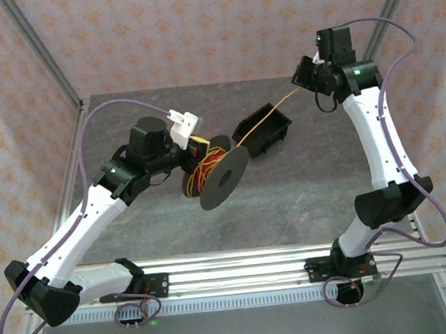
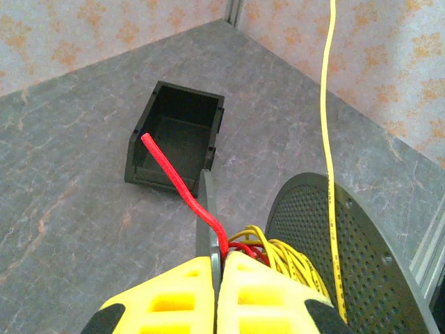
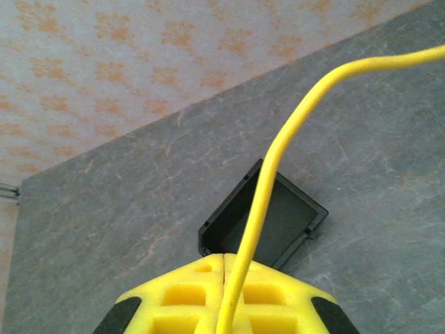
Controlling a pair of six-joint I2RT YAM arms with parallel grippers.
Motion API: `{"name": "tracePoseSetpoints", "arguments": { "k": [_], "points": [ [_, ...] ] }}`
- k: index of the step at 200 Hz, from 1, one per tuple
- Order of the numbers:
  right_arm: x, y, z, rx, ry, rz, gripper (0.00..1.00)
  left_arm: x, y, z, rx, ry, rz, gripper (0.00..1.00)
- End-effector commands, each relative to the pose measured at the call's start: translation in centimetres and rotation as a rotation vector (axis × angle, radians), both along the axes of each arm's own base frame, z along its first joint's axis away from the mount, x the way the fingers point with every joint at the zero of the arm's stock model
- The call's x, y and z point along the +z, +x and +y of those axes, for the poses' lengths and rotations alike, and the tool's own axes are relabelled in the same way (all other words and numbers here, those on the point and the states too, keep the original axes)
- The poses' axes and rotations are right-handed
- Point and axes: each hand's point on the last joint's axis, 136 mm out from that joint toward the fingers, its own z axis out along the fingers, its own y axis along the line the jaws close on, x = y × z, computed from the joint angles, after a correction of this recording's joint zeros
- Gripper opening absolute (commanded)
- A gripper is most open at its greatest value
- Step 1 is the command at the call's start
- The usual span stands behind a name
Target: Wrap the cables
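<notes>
The cables are wound on a black spool (image 1: 224, 176) held up above the table at centre. Yellow and red turns (image 2: 292, 261) lie between its thin near flange (image 2: 206, 209) and its perforated far disc (image 2: 348, 257). My left gripper (image 2: 217, 259) is shut on the near flange, and a loose red cable end (image 2: 174, 174) sticks out beside the fingertips. One yellow cable (image 1: 269, 113) stretches taut from the spool up to my right gripper (image 1: 303, 79), high at the back right. In the right wrist view the right gripper (image 3: 224, 259) is shut, and the yellow cable (image 3: 278, 160) runs out along the seam between its fingers.
An open black bin (image 1: 263, 131) lies on the grey table behind the spool, under the stretched cable; it also appears as the bin (image 2: 177, 132) and the bin (image 3: 278, 216). Patterned walls and metal posts close off the back and sides.
</notes>
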Motion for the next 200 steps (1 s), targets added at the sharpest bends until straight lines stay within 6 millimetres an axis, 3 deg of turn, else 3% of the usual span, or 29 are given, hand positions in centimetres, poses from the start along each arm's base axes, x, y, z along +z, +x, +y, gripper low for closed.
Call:
{"name": "tracePoseSetpoints", "arguments": {
  "k": [1, 41, 107, 153, 168, 200],
  "points": [
    [3.9, 0.4, -1.7, -0.06, 0.002, -0.151, 0.0, 2.7, -1.2, -0.3, -0.063, -0.066, -0.001, 0.0],
    [1.3, 0.2, -3.3, -0.102, 0.008, -0.105, 0.0, 5.6, -2.0, -0.6, -0.141, -0.23, 0.038, 0.0],
    [-5.6, 0.6, -4.1, -0.135, 0.283, -0.044, 0.0, 11.2, -1.3, 1.4, -0.154, -0.531, 0.071, 0.0],
    [-8.1, -0.2, -3.0, -0.137, 0.432, -0.088, 0.0, 14.3, 2.9, 5.0, -0.011, -0.809, 0.096, 0.0],
    [-7.7, -0.4, -2.8, -0.141, 0.506, -0.176, 0.0, 13.9, 5.5, 7.2, 0.115, -0.919, 0.139, 0.0],
    [-7.1, -1.3, -1.4, -0.099, 0.615, -0.32, 0.0, 13.4, 8.4, 9.4, 0.252, -1.065, 0.169, 0.0]
  ]
}}
